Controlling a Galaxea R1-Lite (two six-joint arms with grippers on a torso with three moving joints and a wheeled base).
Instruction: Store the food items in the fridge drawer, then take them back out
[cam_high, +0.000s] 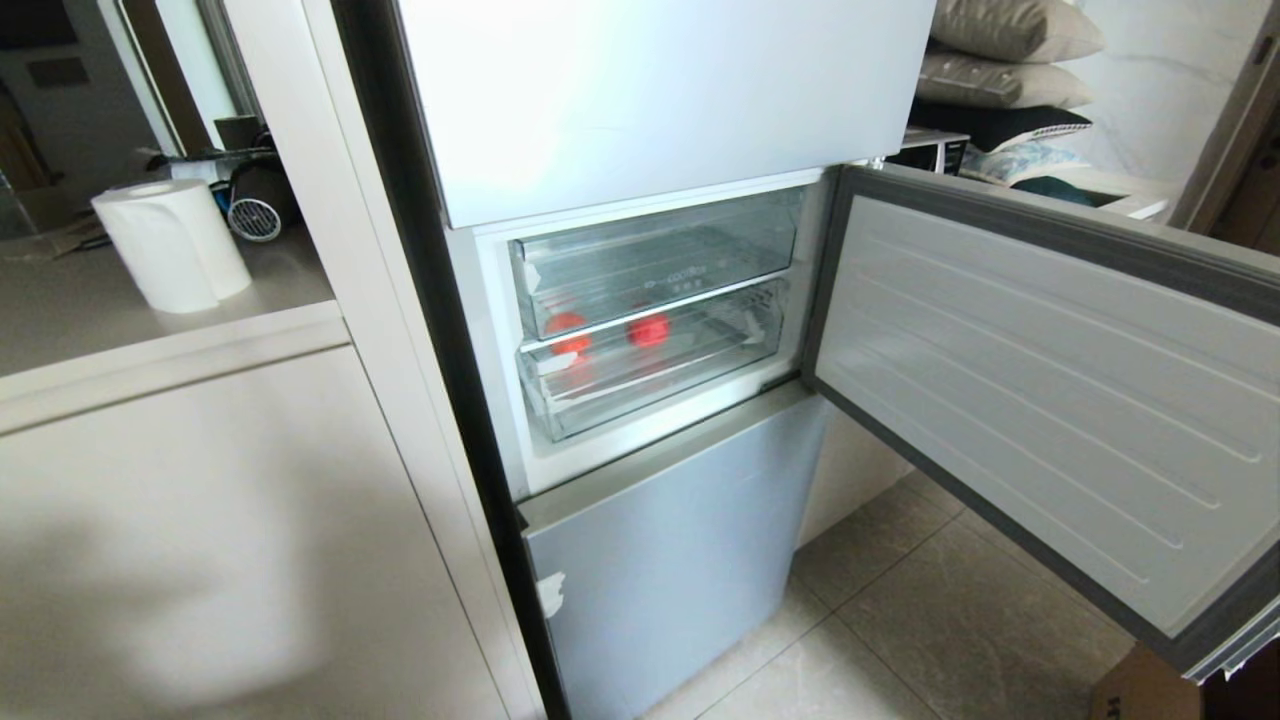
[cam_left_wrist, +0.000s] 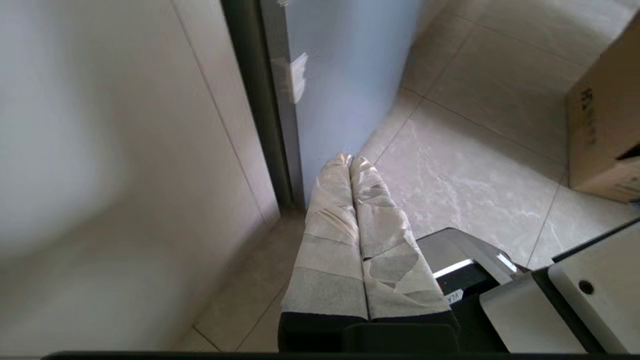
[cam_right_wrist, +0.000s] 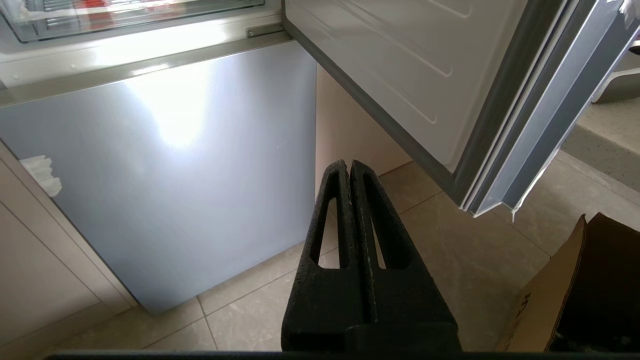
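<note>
Here, in the head view, the middle fridge door (cam_high: 1040, 400) stands swung wide to the right, and the fridge drawer (cam_high: 650, 365) sits pushed in under the shallower clear tray (cam_high: 655, 260). Two red food items (cam_high: 649, 329) lie inside the drawer, side by side toward its left half, seen through the clear front. Neither arm shows in this view, so both hands are below and nearer the robot than the drawer. The drawer's long axis runs across the fridge front, and its thick front lip is what a pull would need to catch. A paper roll (cam_high: 172, 243) stands on the worktop (cam_high: 90, 300) to the left, well apart from the fridge.

In the left wrist view, the left hand (cam_left_wrist: 350, 161) has its taped fingers pressed together, holding nothing, and points down at the lower fridge panel (cam_left_wrist: 345, 75) where it meets the floor (cam_left_wrist: 475, 150). The drawer is out of this picture, up above the hand.

In the right wrist view, the right hand (cam_right_wrist: 348, 166) is likewise closed and empty, low before the lower panel (cam_right_wrist: 175, 175). The drawer's bottom edge with a red blur shows at the far upper corner, above and to the hand's left. A cardboard box (cam_right_wrist: 575, 295) sits beside it. By my reading, the left hand lies on the side nearer the items.
</note>
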